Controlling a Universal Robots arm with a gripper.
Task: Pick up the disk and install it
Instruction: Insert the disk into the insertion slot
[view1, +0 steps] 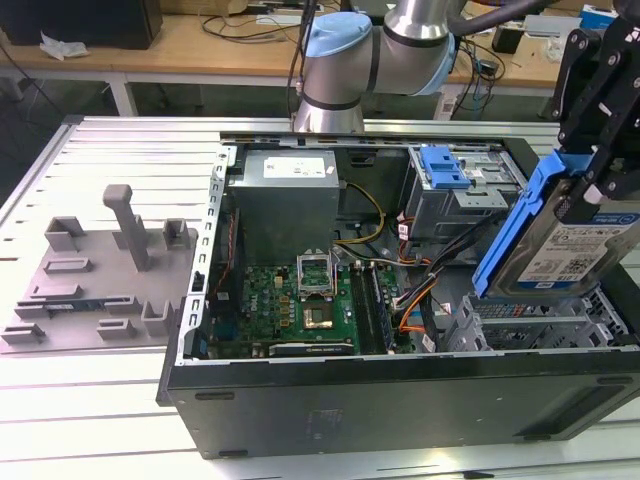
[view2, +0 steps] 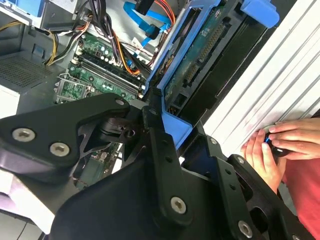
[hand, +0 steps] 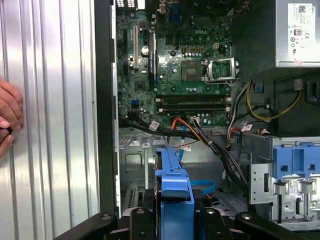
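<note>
My black gripper (view1: 588, 188) is shut on the disk (view1: 572, 246), a silver-grey drive with a white-and-blue label in a blue plastic carrier. It hangs tilted at the exterior view's right, just above the grey drive cage (view1: 540, 325) in the near right corner of the open computer case (view1: 400, 405). In the second wrist view the disk (view2: 200, 55) runs away from the gripper (view2: 167, 131), whose fingers clamp the blue carrier's end. The first wrist view has the blue carrier (hand: 174, 182) edge-on over the cage, held by the gripper (hand: 172, 220).
Inside the case lie a green motherboard (view1: 300, 305), a grey power-supply box (view1: 285, 190), a blue latch on a metal cage (view1: 445, 168) and orange and black cables (view1: 420, 295). A grey fixture (view1: 100, 270) sits at the exterior view's left. A person's hands (view2: 280, 142) rest on the slatted table beside the case.
</note>
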